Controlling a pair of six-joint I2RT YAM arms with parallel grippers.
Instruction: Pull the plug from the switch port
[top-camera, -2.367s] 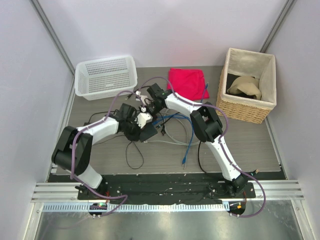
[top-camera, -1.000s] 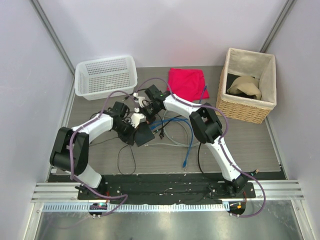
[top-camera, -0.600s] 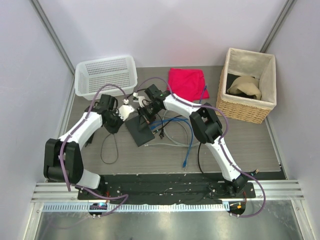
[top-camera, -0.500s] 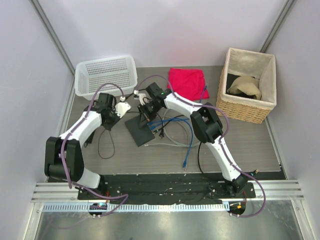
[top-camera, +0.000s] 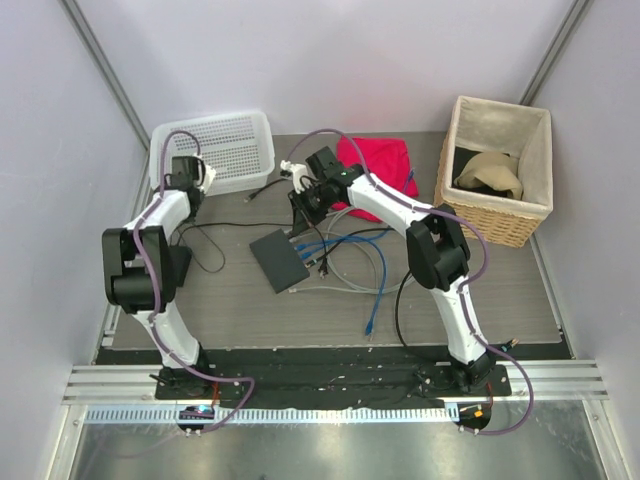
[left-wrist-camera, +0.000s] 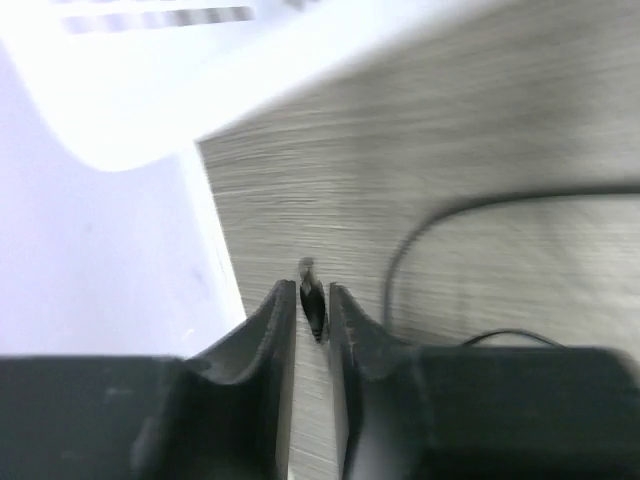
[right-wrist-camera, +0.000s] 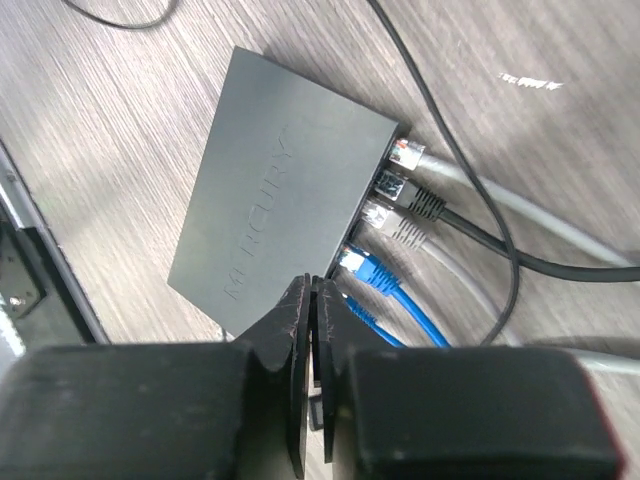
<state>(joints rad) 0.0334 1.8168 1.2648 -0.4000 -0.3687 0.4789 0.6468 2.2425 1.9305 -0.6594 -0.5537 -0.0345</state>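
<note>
Arms stand far apart in the top view. The left arm is stretched to the back left, and the left gripper is just beside the near edge of the white plastic basket. In the blurred wrist view its fingers are close together with only a thin slit between them. A small dark tip shows in the slit, but we cannot tell if it is pinched.

The right arm bends over to the left, and the right gripper hangs above the switch. Its fingers are pressed together and hold nothing.

The switch lies flat on the table, between the 2 arms. Gray, black and blue plugs sit in its ports, and their cables run away to the right.

The wicker basket at the back right has a cloth lining and holds a crumpled beige thing. A red cloth lies on the table between the 2 baskets.
</note>
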